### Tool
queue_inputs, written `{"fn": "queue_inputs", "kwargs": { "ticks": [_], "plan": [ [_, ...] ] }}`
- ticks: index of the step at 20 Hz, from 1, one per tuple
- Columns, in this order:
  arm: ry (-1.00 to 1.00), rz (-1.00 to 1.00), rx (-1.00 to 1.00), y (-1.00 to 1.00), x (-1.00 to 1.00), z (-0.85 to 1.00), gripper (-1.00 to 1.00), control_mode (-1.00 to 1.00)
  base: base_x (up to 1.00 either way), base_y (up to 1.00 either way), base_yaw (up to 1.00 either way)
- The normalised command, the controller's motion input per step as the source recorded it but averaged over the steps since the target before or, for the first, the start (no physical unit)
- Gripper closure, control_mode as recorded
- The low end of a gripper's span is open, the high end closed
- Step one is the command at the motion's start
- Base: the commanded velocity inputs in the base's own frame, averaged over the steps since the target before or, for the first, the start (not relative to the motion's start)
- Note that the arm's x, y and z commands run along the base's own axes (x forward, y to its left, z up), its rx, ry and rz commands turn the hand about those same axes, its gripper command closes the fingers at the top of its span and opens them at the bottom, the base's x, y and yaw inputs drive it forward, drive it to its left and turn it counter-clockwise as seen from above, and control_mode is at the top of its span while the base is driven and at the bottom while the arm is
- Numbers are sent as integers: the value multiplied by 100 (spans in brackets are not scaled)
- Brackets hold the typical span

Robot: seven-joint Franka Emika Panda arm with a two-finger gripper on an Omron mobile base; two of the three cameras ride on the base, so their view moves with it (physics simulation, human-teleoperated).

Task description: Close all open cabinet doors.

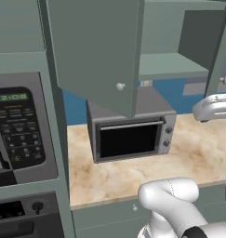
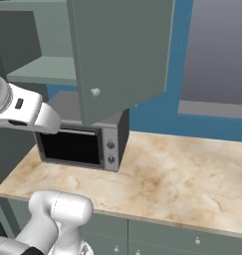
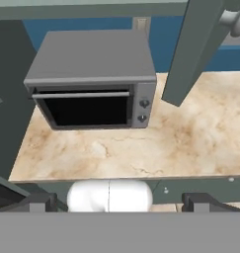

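Wall cabinet, muted grey-green, flat-panelled: two doors stand open, swung out over the counter.
- Left cabinet door (image 1: 96, 51), tall grey-green rectangular panel, hangs in front of the toaster oven in the left base view; small round pale knob (image 1: 120, 86) near its lower right corner.
- Right cabinet door (image 2: 120, 55), same panel type, fills the upper middle of the right base view; round pale knob (image 2: 95, 92) near its lower left corner. In the hand view its edge (image 3: 193, 54) runs down at a slant beside the oven.
- Open cabinet shelf (image 1: 170, 65), pale grey-green, bare, visible between the doors.

Counter (image 2: 182, 179), beige marbled stone, with short grey-green drawer fronts (image 2: 192, 240) below.

Built-in microwave panel (image 1: 16, 125), grey with black keypad; green display reads "12:08", key legends too small to read.

Toaster oven (image 3: 92, 81), silver box with dark glass door, two round dials at the right side; stands on the counter against the blue wall (image 2: 157, 117), below the open doors. No brand mark legible.

Gripper (image 3: 119, 200): two dark fingertips at the bottom of the hand view, set well apart, nothing between them.
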Motion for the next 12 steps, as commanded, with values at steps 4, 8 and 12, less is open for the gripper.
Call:
{"fn": "queue_inputs", "kwargs": {
  "ticks": [4,8,12],
  "plan": [
    [-24,6,0,11,0,0,-100,-100,0,0,0],
    [-57,6,1,0,-2,7,-100,-100,0,0,0],
    [-65,12,5,-1,0,17,-100,-100,0,0,0]
  ]
}}
